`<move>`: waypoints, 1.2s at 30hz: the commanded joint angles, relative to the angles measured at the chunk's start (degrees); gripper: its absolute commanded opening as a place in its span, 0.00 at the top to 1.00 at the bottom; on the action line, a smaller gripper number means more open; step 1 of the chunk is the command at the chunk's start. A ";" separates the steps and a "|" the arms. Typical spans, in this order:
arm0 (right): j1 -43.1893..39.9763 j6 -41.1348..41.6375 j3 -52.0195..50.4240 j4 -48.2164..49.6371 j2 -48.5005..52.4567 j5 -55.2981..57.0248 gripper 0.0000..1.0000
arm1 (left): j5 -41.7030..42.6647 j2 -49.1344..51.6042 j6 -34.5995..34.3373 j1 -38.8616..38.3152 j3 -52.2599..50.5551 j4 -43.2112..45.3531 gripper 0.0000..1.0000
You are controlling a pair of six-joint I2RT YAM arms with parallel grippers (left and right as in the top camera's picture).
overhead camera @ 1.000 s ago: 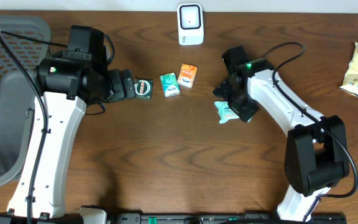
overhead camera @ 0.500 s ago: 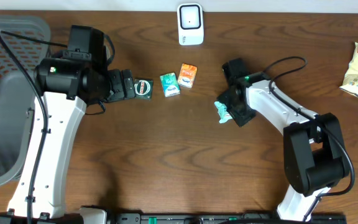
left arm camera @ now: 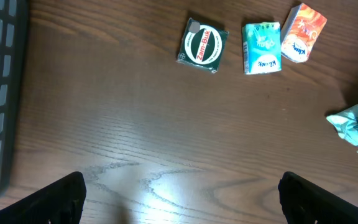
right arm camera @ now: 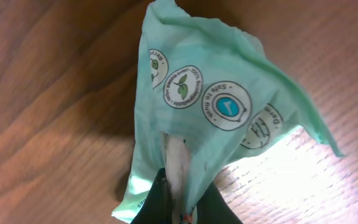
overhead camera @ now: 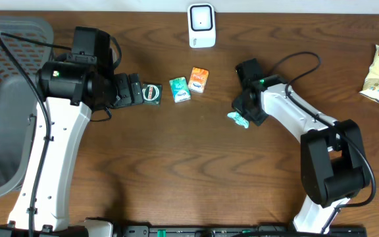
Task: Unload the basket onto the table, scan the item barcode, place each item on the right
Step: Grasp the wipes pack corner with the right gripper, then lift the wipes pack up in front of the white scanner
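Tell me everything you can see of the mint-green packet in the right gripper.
The mint-green packet looks like thin, soft plastic film, crumpled and puckered where the right gripper is shut on one edge. A row of round white printed badges crosses it, one with a leaf; the lettering is too small to read. No barcode shows on this face. It is over the wooden table, apart from the orange box; resting or lifted, I cannot tell.
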 commanded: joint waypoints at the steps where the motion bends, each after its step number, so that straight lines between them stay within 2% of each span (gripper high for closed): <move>1: -0.72 -18.36 5.20 -1.46 0.74 -0.85 0.99 | -0.33 0.00 0.15 0.13 0.15 -0.02 0.02; 3: -0.72 -24.17 8.59 -2.62 0.52 -3.28 0.99 | -0.33 0.00 0.15 0.15 0.15 -0.02 0.02; 8: -0.68 -31.47 15.54 -4.04 -0.02 -14.01 0.99 | -0.33 0.00 0.15 0.13 0.15 -0.02 0.02; 12: -0.70 -42.21 16.94 5.38 -0.02 -24.39 0.99 | -0.33 0.00 0.15 0.13 0.15 -0.02 0.02; 16: -1.55 -41.66 16.94 13.90 0.02 -29.05 0.99 | -0.33 0.00 0.15 0.13 0.15 -0.02 0.02; 24: -2.27 -32.35 18.34 34.36 1.60 -28.98 0.99 | -0.33 0.00 0.15 0.13 0.15 -0.02 0.02; 28: -2.27 -31.98 24.92 34.53 6.99 -29.07 0.99 | -0.33 0.00 0.15 0.13 0.15 -0.02 0.02; 36: -3.04 -31.95 49.11 24.41 24.94 -30.47 0.99 | -0.33 0.00 0.15 0.13 0.15 -0.02 0.02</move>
